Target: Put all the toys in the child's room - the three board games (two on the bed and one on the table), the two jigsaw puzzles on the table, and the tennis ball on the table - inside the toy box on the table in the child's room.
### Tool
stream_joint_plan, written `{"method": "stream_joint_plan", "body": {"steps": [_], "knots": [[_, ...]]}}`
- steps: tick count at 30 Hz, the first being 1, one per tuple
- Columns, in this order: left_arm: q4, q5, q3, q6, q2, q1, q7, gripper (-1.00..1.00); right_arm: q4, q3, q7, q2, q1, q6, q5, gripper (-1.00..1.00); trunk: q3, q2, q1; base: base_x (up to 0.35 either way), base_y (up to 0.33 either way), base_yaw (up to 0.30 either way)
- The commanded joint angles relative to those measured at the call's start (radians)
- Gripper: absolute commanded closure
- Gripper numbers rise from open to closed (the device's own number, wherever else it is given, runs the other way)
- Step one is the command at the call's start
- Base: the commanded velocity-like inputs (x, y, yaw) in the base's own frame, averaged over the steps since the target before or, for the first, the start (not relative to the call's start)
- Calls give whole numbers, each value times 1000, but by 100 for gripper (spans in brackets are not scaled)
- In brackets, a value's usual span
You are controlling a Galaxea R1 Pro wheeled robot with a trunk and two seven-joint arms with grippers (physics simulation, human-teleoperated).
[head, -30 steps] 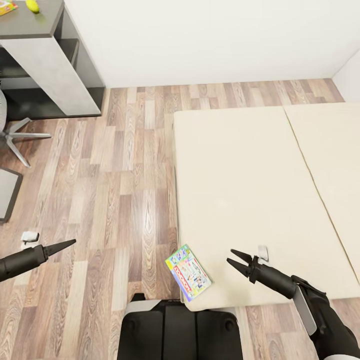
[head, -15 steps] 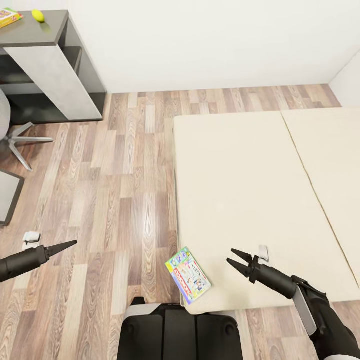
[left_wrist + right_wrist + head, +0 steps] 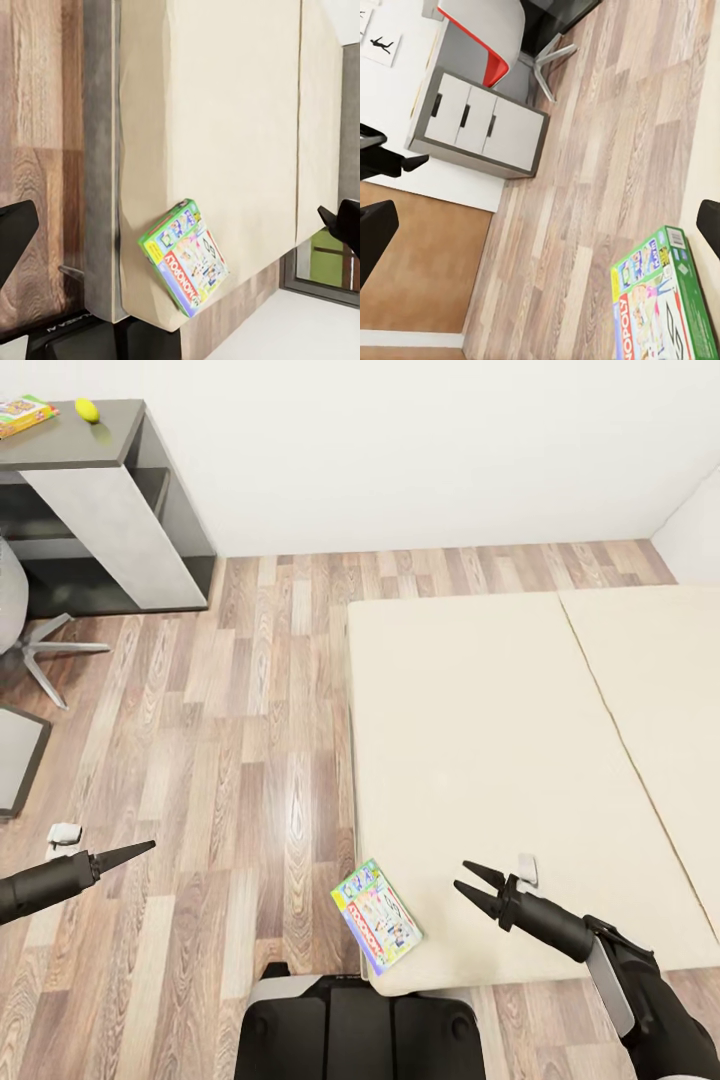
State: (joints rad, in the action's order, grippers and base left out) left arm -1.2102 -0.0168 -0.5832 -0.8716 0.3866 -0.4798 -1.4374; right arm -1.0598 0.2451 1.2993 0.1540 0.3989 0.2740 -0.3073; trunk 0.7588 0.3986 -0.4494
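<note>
One board game [image 3: 376,916], a bright Monopoly box with a green edge, lies flat on the near left corner of the bed [image 3: 500,740]. It also appears in the left wrist view [image 3: 185,255] and the right wrist view [image 3: 661,311]. My right gripper [image 3: 470,885] hovers open just right of it, over the mattress, nothing between its fingers. Over the wood floor to the left, well away from the bed, my left gripper [image 3: 140,848] is open and empty. Far off, a yellow tennis ball [image 3: 87,409] rests on a grey-topped desk unit [image 3: 90,445] beside a colourful flat item [image 3: 22,413].
A swivel chair's star base [image 3: 45,650] stands by the desk unit, and a dark-edged light grey panel [image 3: 15,760] lies at the left edge. A small white object [image 3: 62,835] sits on my left arm. The right wrist view has a white drawer cabinet [image 3: 484,124].
The whole picture has slid downward a little, so the camera has moved. Both arms and the board game keep their places relative to each other.
</note>
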Motion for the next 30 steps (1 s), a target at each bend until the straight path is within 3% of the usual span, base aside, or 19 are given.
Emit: {"method": "stream_joint_plan", "body": {"steps": [1, 30], "knots": [[0, 0, 0, -10, 0, 0, -3, -100, 0, 0, 3, 0, -1, 10, -4, -100, -1, 1, -1, 0, 0, 0], [0, 0, -5, -7, 2, 0, -3, -100, 5, 0, 2, -2, -16, 7, -4, -100, -48, 1, -1, 0, 0, 0]]}}
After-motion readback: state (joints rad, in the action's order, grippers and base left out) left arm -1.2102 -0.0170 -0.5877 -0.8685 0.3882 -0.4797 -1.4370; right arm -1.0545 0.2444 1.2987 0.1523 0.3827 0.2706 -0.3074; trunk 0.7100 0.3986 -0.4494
